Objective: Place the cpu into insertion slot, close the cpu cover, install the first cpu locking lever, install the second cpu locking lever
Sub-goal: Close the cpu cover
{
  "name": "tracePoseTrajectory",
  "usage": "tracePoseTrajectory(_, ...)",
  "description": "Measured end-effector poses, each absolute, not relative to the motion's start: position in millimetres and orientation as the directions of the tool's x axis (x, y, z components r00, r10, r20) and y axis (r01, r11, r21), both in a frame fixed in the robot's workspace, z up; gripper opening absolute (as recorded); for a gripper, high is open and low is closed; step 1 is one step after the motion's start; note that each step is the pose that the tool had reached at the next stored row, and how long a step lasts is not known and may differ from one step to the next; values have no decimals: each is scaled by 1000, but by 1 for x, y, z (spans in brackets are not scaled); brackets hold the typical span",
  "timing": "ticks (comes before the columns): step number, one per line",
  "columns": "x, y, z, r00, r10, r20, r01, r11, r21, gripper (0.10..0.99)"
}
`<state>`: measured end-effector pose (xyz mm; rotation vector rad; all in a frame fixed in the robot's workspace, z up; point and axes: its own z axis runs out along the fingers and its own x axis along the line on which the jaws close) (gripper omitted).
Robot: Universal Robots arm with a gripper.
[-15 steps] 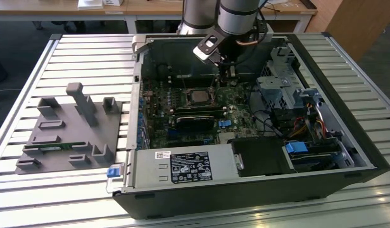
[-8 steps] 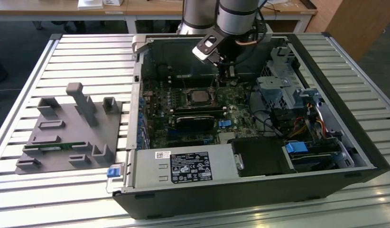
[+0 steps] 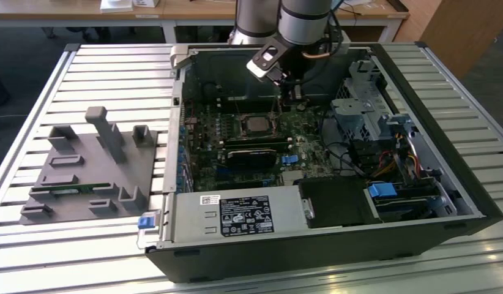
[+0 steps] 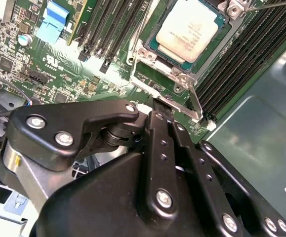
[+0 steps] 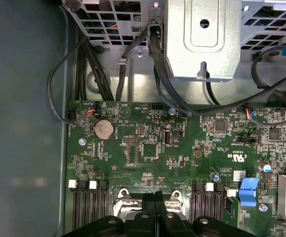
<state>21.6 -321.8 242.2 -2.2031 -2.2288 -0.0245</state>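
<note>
Cpu [image 4: 187, 29] seated; closed fingers [image 4: 158, 123] just beside it

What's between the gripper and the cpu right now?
In the second wrist view, the silvery edge of the cpu cover and a thin metal lever lie between the gripper and the cpu.

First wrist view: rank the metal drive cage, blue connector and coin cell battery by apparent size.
1. metal drive cage
2. blue connector
3. coin cell battery, only slightly smaller than the connector
</note>
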Motion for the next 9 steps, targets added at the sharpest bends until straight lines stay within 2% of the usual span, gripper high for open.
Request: tracePoseTrajectory(9, 19, -322, 242, -12, 1000, 17, 1000, 12, 6, 106)
